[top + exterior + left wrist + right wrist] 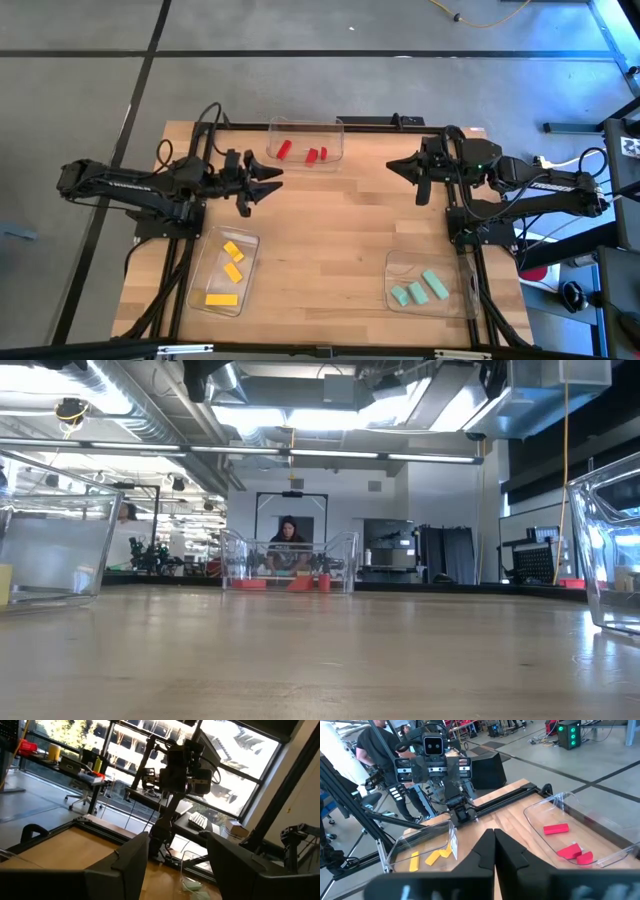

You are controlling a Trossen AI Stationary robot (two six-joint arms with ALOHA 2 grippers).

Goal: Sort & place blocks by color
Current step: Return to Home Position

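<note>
Red blocks (311, 155), yellow blocks (233, 268) and green blocks (420, 290) lay in separate trays (305, 120), so we judged sorting done; left gripper (275, 181) hung fingers apart, right gripper (392, 166) fingers together, both empty.

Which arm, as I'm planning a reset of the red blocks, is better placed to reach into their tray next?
Likely left. The left gripper, jaws open, sits close by a corner of the tray holding the red blocks; the right gripper, jaws shut, is farther from it.
</note>
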